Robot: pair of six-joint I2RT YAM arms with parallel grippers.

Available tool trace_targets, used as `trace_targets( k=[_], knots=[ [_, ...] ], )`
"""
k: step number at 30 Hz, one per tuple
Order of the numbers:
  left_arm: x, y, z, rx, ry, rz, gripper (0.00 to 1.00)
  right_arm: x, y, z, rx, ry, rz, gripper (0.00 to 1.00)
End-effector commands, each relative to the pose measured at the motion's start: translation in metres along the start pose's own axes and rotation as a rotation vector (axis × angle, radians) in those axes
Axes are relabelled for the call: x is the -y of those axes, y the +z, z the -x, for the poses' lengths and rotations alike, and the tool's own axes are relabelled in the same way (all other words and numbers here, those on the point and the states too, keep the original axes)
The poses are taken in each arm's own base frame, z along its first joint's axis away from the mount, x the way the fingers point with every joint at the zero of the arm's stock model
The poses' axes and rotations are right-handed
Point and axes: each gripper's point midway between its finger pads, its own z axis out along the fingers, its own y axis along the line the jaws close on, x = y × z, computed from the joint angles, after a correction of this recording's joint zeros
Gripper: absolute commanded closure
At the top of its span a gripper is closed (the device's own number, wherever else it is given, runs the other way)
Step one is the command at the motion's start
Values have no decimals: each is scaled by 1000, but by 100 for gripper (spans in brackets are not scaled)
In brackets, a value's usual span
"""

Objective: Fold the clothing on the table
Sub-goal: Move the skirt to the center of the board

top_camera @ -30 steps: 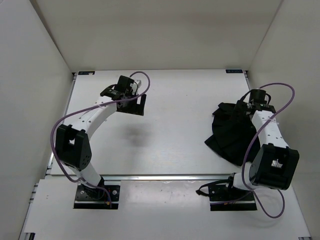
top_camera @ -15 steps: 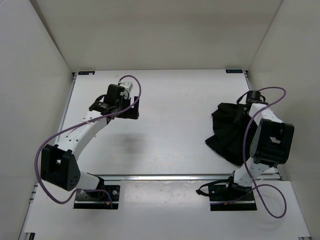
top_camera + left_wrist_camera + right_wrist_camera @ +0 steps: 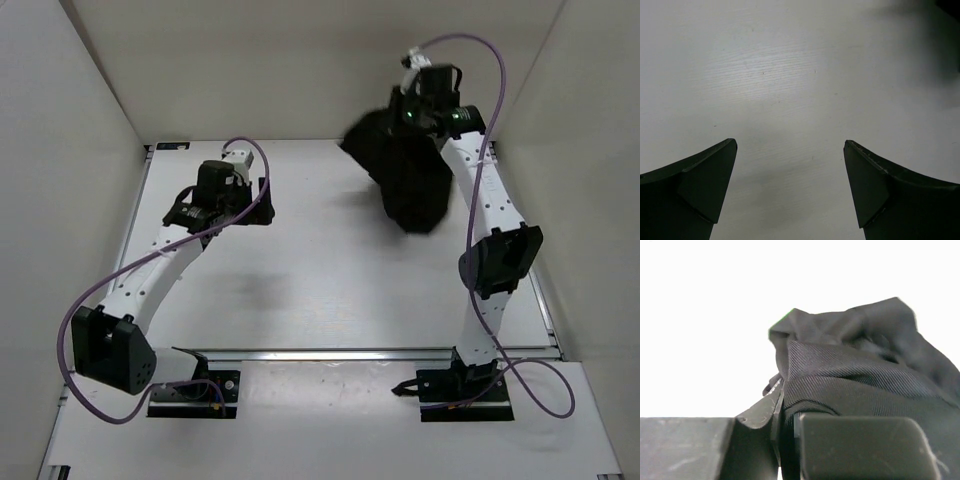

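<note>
Fingers of the right gripper (image 3: 785, 422) are now clamped on a bunch of the clothing (image 3: 405, 175), where a second ago they stood apart over it as it lay fanned out at the right of the table (image 3: 330, 280). That arm has swung up to the upper right of the frame, and the black skirt hangs from it in a crumpled, slightly blurred mass over the table's far edge. Meanwhile the left gripper (image 3: 258, 203) has drifted leftward, its fingers wide apart over bare table.
</note>
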Motion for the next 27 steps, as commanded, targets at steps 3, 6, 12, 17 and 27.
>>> trace_targets(
  k=[3, 6, 12, 17, 27],
  knots=[
    [3, -45, 56, 175, -24, -23, 1, -153, -152, 124, 436, -151, 378, 100],
    [-2, -61, 62, 226, -29, 3, 1, -137, -171, 107, 454, -105, 418, 99],
    [1, -99, 82, 332, -32, 16, 1, -47, -123, -10, 306, 38, 363, 100],
    [3, -125, 85, 382, -34, 13, 2, -17, -59, -167, -51, 42, 297, 84],
    [6, -89, 40, 255, -43, -17, 1, 5, -104, -177, -82, 92, 244, 1]
  ],
)
